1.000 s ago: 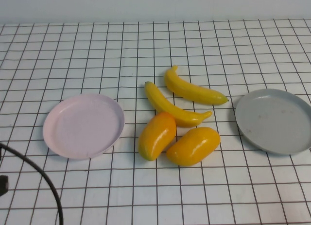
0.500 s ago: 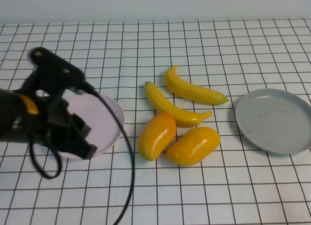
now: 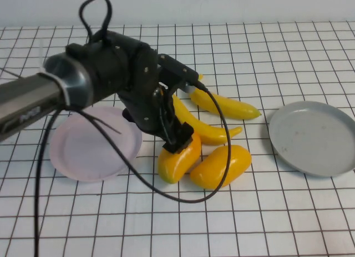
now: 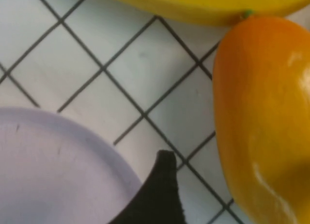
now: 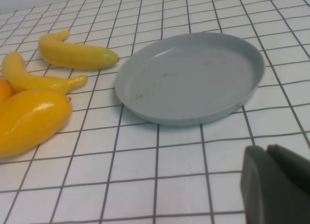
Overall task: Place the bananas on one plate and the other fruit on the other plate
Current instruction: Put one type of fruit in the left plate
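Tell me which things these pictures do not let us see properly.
- Left hand: high view, the arm's own body covers the fingers, open or shut unknown.
- Right hand: right wrist view, cut off by the frame edge.
- Near banana: high view, blossom end hidden behind the arm.

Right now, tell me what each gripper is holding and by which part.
Nothing is visibly held. The left gripper is over the left mango beside the pink plate; the right gripper is near the grey plate.

Orange-yellow fruit (image 4: 264, 122) beside pink plate (image 4: 53, 171), banana (image 4: 203, 4) touching fruit's tip.
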You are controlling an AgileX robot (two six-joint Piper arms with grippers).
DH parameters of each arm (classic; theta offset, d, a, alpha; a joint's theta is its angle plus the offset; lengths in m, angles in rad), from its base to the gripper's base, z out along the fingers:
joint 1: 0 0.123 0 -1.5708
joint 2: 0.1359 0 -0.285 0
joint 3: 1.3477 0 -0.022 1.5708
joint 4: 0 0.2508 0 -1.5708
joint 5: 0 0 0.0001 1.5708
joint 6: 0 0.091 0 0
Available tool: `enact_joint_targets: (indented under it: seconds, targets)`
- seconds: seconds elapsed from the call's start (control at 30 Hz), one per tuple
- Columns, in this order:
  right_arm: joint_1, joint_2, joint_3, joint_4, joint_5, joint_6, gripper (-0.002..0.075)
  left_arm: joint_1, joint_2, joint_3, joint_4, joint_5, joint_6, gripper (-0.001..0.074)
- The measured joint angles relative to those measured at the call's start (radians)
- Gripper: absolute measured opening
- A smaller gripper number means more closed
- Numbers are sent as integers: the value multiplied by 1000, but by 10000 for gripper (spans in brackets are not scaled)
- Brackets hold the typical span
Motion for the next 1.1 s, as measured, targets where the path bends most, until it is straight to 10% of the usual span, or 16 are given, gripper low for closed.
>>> enact_joint_targets:
  seconds: [1.1]
  targets:
    - [0, 0, 0, 0, 0, 0, -18, 18, 43, -136, 90, 73, 0, 557]
